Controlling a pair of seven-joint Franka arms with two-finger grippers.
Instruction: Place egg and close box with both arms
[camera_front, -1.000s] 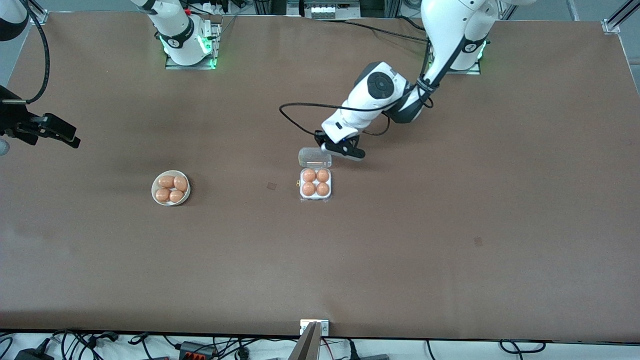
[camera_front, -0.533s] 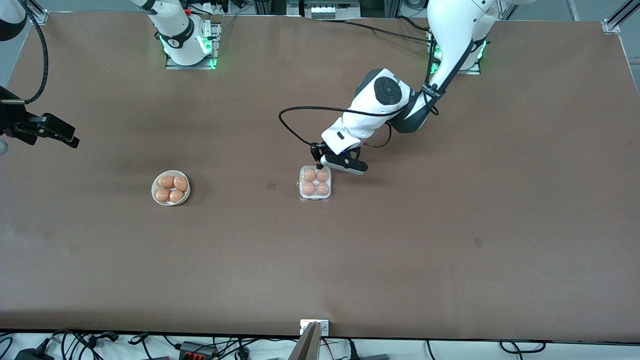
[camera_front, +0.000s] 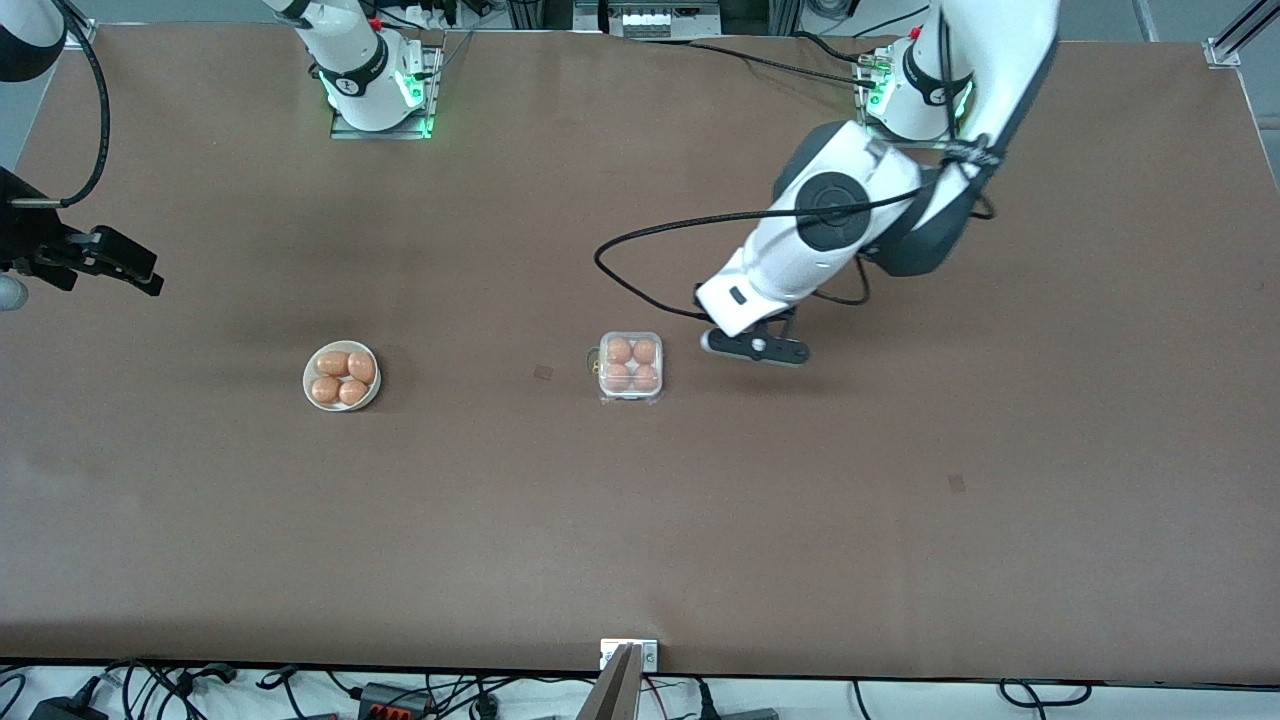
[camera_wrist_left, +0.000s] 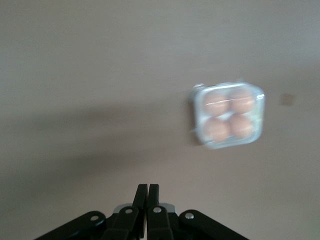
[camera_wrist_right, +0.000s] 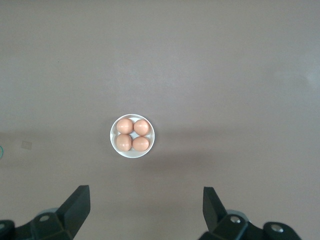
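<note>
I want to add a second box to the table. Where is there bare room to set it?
Bare table spreads nearer the camera than the bowl and the box, and between those two. It is crowded only beside the box toward the left arm's end, where the shut left gripper hangs. The open right gripper waits at the other end.

The table (camera_front: 900, 560) has a matt brown, felt-like surface; the box (camera_front: 631, 367) has a glossy clear plastic lid over a white base; its eggs (camera_front: 619, 351) look smooth, softly shiny; the bowl (camera_front: 309, 377) is smooth white; both arms (camera_front: 800, 250) have glossy white shells.
</note>
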